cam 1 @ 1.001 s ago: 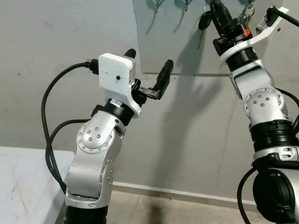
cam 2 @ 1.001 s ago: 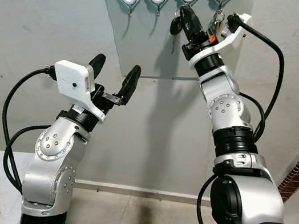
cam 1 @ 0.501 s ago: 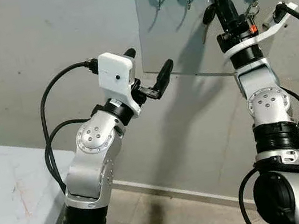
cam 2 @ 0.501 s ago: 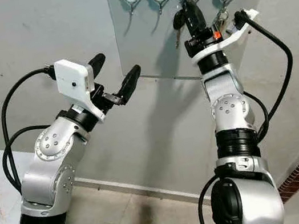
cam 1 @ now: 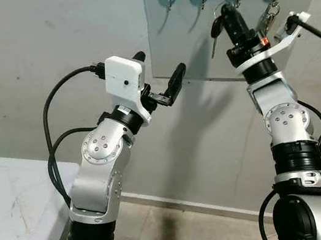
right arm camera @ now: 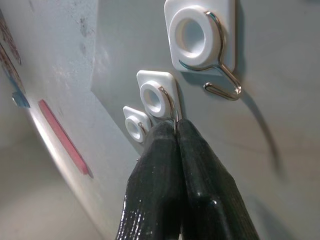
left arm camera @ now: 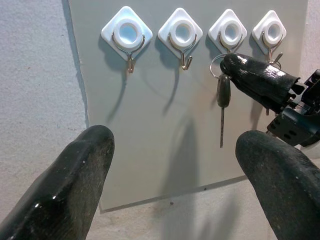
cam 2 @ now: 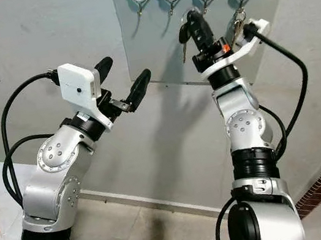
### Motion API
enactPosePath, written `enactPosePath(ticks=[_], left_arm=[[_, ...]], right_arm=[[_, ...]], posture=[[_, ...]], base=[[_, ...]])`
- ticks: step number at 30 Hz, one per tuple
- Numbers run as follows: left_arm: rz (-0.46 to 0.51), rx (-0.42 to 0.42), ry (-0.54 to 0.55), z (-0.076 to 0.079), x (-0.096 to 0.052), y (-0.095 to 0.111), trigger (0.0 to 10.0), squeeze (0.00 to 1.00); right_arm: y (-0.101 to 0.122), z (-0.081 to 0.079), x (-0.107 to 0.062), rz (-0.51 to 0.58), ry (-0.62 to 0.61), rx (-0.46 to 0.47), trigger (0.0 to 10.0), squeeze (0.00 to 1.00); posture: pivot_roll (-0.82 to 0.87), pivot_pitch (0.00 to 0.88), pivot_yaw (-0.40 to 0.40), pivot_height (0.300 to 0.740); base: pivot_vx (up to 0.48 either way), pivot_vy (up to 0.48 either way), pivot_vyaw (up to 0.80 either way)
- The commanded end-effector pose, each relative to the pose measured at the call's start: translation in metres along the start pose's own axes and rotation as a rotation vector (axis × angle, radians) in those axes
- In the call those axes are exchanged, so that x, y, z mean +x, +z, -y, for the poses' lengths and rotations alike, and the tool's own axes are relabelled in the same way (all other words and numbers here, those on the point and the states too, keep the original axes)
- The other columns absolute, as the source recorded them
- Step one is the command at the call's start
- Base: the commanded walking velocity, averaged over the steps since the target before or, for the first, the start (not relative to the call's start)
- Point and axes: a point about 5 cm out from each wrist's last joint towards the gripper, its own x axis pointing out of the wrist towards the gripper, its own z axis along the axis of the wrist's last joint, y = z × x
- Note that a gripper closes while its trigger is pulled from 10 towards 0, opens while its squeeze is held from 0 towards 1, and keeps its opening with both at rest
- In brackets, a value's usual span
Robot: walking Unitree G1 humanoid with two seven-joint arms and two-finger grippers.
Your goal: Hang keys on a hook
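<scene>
Right end effector (cam 1: 227, 10), fingers pressed together pinching the key ring, holds the keys (left arm camera: 223, 100) just under the third hook (left arm camera: 230, 36); recommend seating the ring fully over the hook tip before releasing.
</scene>
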Motion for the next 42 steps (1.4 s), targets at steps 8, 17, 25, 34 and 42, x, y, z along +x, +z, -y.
enactPosePath(ticks=[8,17,25,34,42], left_arm=[[0.017,0.018,0.012,-0.002,0.001,0.006,10.0,0.00],[0.017,0.022,0.013,-0.002,0.001,0.005,10.0,0.00],[0.019,0.023,0.017,-0.003,0.001,0.006,10.0,0.00],[0.019,0.025,0.024,-0.003,0.001,0.006,10.0,0.00],[0.020,0.026,0.028,-0.003,0.001,0.006,10.0,0.00]], right_arm=[[0.013,-0.005,0.003,0.069,0.011,0.015,10.0,0.00],[0.022,-0.001,0.004,0.114,-0.012,0.036,10.0,0.00],[0.024,0.003,0.004,0.134,-0.043,0.087,10.0,0.00],[0.027,-0.001,0.004,0.164,-0.009,0.110,10.0,0.00],[0.031,0.000,0.004,0.181,-0.006,0.111,10.0,0.00]], posture=[[0.05,0.029,0.013,0.715],[0.05,0.026,0.011,0.715],[0.05,0.031,0.012,0.715],[0.05,0.036,0.010,0.715],[0.05,0.040,0.008,0.715]], base=[[0.000,0.000,0.00],[0.000,0.000,0.00],[0.000,0.000,0.00],[0.000,0.000,0.00],[0.000,0.000,0.00]])
